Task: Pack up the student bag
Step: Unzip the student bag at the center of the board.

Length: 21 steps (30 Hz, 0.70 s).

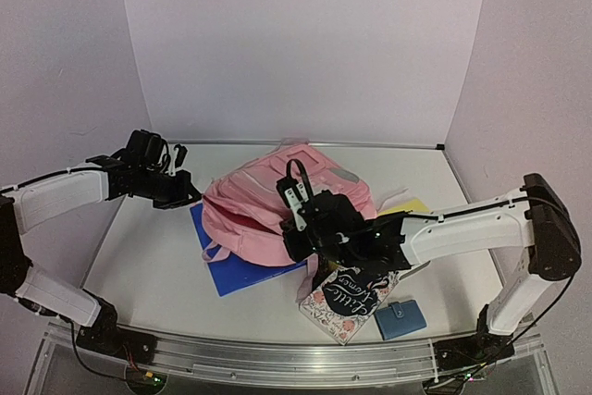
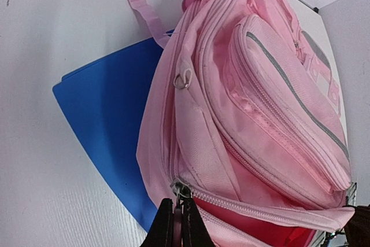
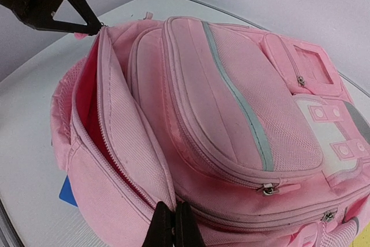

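Observation:
The pink student bag [image 1: 250, 210] lies on the table with its main zip partly open, showing a red-pink inside [image 3: 87, 91]. My left gripper [image 1: 191, 195] is at the bag's left end. In the left wrist view it [image 2: 178, 202] is shut on the zipper pull [image 2: 181, 191] of the main compartment of the bag [image 2: 260, 114]. My right gripper [image 1: 292, 240] is at the bag's near side. In the right wrist view it [image 3: 171, 204] is shut on the fabric edge beside the open zip of the bag [image 3: 231, 114]. The left gripper [image 3: 99, 25] shows there at the top left.
A blue folder [image 1: 231, 273] lies under the bag's near left side and shows in the left wrist view [image 2: 110, 125]. A floral notebook with a black label [image 1: 347, 304] and a blue wallet [image 1: 400, 319] lie near the front right. A yellow item [image 1: 409, 204] peeks out behind the right arm.

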Each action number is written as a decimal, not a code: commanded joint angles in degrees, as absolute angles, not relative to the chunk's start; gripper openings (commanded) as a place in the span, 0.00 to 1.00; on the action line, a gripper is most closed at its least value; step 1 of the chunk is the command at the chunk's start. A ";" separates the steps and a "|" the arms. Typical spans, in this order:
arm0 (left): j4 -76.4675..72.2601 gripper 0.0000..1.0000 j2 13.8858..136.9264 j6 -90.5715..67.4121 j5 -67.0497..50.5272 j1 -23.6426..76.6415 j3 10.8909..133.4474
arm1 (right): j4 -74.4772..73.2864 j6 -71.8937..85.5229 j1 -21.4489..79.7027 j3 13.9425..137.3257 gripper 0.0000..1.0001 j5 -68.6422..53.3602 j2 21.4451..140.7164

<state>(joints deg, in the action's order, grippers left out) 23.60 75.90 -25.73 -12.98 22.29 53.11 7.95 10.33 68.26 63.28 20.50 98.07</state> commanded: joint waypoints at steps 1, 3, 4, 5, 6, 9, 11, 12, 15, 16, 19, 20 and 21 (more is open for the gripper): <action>17.99 0.00 74.29 -20.84 -18.49 19.55 55.59 | 6.06 13.12 67.68 62.46 0.03 23.30 92.53; 16.70 0.00 72.71 -19.94 -24.83 19.60 54.38 | 6.02 13.31 67.67 63.64 0.14 21.50 91.84; 16.48 0.00 71.97 -19.95 -27.36 19.61 53.79 | 5.82 13.33 67.66 64.51 0.17 20.29 91.69; 16.43 0.00 71.30 -20.04 -29.55 19.66 53.26 | 5.66 13.20 67.71 65.37 0.21 18.88 91.59; 16.28 0.00 70.75 -20.23 -31.20 19.87 52.76 | 5.45 12.83 67.68 66.42 0.26 17.48 91.69; 15.41 0.00 68.76 -21.21 -34.67 21.25 50.99 | 3.62 11.67 67.64 70.80 0.42 13.87 93.16; 15.86 0.00 67.95 -21.70 -35.84 22.19 50.76 | 2.08 11.01 67.65 74.03 0.47 12.08 94.83; 16.33 0.00 67.66 -21.81 -36.22 22.59 50.87 | 1.68 10.74 67.72 75.52 0.50 11.33 95.74; 17.82 0.00 67.02 -21.93 -37.16 23.54 51.47 | 0.80 10.20 67.63 80.28 0.58 9.34 98.96; 17.96 0.00 66.77 -22.03 -37.34 23.78 51.53 | 0.60 10.00 67.64 81.47 0.60 8.65 100.25; 18.08 0.00 66.30 -22.53 -37.59 24.53 51.55 | 0.04 9.75 67.68 85.23 0.63 5.91 103.90; 18.10 0.00 66.12 -22.72 -37.54 24.70 51.47 | 0.00 9.74 67.68 86.17 0.64 5.11 104.86; 18.04 0.00 65.98 -22.93 -37.55 24.85 51.38 | 0.00 9.75 67.68 87.27 0.64 4.41 106.14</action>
<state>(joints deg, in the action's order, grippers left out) 21.02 68.78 -22.51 -34.20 23.93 49.87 1.85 10.51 67.79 83.01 9.13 101.21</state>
